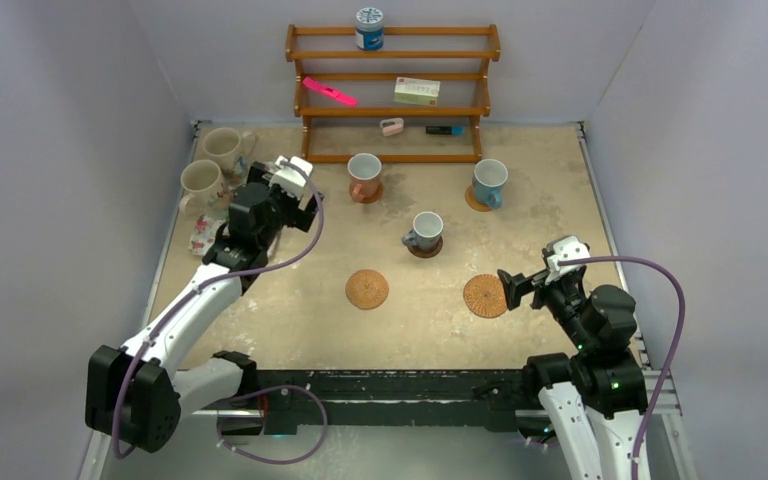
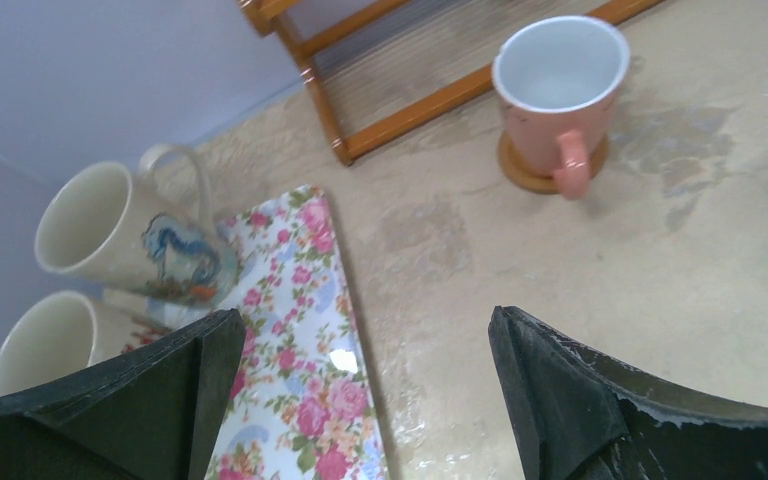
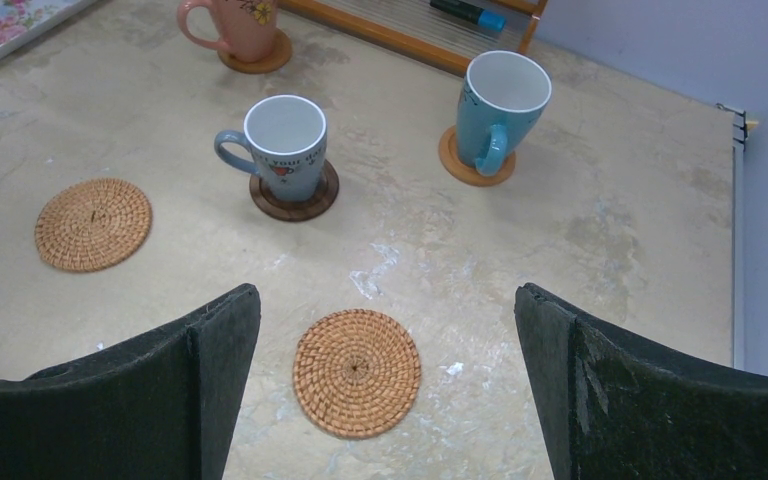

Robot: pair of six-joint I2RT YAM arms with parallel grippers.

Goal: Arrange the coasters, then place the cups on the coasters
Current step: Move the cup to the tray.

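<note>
While left gripper (image 2: 362, 330) and right gripper (image 3: 385, 300) gape empty | grey-blue mug (image 3: 285, 150) reads "your"

A wooden rack (image 1: 360, 111) with several rails stands at the far edge of the bench (image 1: 540, 230), against the pale back wall (image 1: 560, 50). A blue-and-white lidded canister (image 1: 369, 28) sits upright on its top tier. One tier down, a bright pink stick-like item (image 1: 329, 92) lies tilted at the left and a pale card or flat box (image 1: 416, 91) lies at the right. Lower still, a small pinkish object (image 1: 392, 126) rests just beside a dark marker with a blue end (image 1: 445, 130). A glossy rectangular mat (image 2: 300, 350) printed with pink roses lies flat near the bench's left edge. The bench surface is beige, mottled and scuffed.
</note>
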